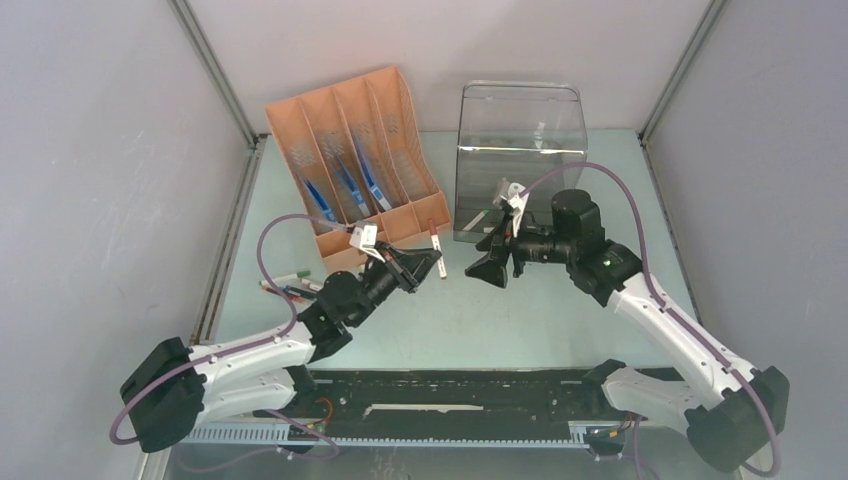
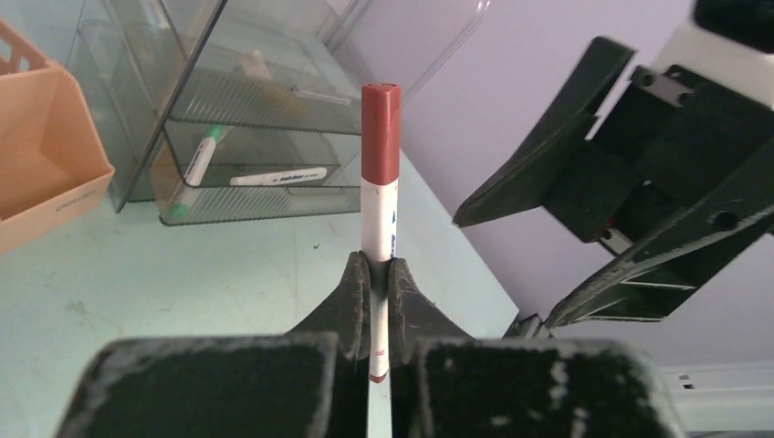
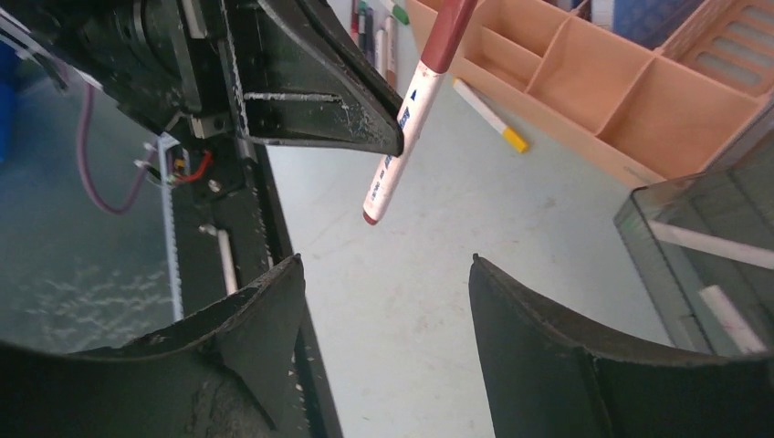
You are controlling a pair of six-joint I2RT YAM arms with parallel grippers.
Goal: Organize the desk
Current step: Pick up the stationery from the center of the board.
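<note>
Red-capped marker, left hand, cap rearward

Pale mint-green desk, large flat rectangular tabletop, lying level, filling the middle of the top view from lower centre up to the back wall, aluminium rails along left and right edges slanting toward the upper corners, matte surface faintly scuffed and speckled

Left hand clamps red-capped marker; right hand spread beside.
</note>
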